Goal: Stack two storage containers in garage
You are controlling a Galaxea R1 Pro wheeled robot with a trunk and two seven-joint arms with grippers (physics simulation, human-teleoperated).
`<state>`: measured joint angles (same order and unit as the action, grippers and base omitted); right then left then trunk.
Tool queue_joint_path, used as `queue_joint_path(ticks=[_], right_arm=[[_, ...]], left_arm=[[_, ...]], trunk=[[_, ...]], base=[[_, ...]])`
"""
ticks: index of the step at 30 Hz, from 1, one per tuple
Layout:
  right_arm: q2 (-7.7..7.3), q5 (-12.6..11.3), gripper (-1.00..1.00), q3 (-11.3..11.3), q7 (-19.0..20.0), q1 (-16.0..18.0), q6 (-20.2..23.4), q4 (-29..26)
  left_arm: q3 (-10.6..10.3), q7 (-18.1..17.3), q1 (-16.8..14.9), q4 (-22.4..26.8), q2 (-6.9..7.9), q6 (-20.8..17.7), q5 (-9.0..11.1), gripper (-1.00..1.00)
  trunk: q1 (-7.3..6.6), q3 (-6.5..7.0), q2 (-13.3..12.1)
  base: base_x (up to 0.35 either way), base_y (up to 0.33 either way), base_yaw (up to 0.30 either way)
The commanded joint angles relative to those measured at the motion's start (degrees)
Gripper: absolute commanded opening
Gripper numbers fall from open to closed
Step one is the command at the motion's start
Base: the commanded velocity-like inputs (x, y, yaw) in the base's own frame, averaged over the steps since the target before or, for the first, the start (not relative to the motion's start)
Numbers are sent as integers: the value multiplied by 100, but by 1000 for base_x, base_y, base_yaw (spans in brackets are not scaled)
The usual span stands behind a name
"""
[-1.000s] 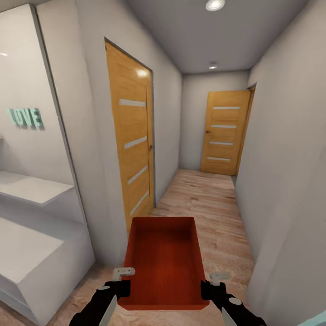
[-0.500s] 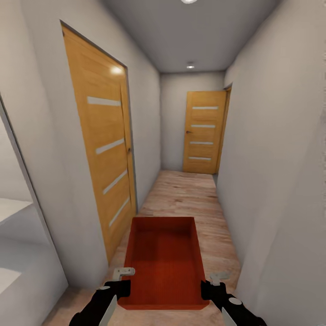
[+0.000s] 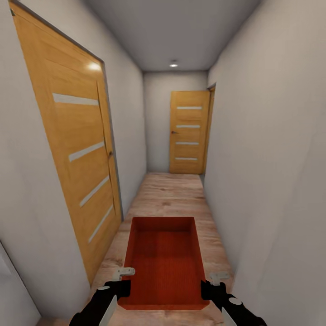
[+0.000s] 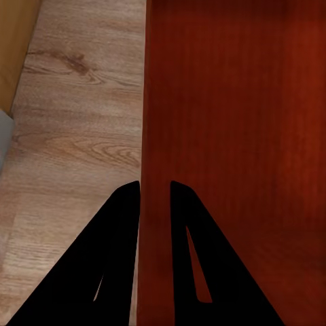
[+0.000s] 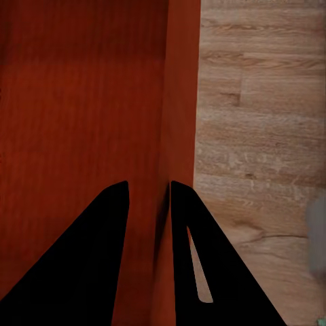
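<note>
I carry one orange-red storage container low in front of me, held level above the light wood plank floor of a narrow hallway. My left gripper is shut on the container's left wall, one finger inside and one outside. On the opposite side my right gripper is shut on the right wall in the same way. The bin is open-topped and empty. The second container is out of view.
White walls close in on both sides. A wooden door with frosted strips stands shut on the left, close by. Another wooden door stands open at the end of the hallway. The plank floor runs straight ahead between them.
The view has turned to the right: the white shelving and LOVE sign at left have slid out of sight and the left door looms larger. The container and both grippers keep their hold.
</note>
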<state>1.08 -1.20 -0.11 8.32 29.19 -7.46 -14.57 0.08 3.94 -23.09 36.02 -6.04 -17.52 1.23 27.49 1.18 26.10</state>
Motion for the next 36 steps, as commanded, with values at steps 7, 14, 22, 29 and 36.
queue_joint_path(ticks=[7, 14, 22, 29, 36], right_arm=[[-38, -47, -100, 160, 47, -1, -18, -11], [-38, -47, -100, 160, 47, -1, -18, -11], [-38, -47, -100, 160, 47, -1, -18, -11], [-38, -47, -100, 160, 47, -1, -18, -11], [-38, -47, -100, 160, 47, -1, -18, -11]], left_arm=[[88, 56, -3, 4, 200, -41, -88, -100], [88, 58, -4, 1, 200, -41, -88, -100], [88, 59, -5, 5, 200, -41, -88, -100], [88, 56, -4, 1, 200, -41, -88, -100], [88, 56, -3, 1, 200, -41, -88, -100]], trunk=[[5, -1, 3], [5, -1, 3], [5, -1, 3], [5, -1, 3], [5, -1, 3]], base=[[329, 93, -7], [329, 94, -3], [329, 94, -117], [329, 94, -2], [329, 91, 0]])
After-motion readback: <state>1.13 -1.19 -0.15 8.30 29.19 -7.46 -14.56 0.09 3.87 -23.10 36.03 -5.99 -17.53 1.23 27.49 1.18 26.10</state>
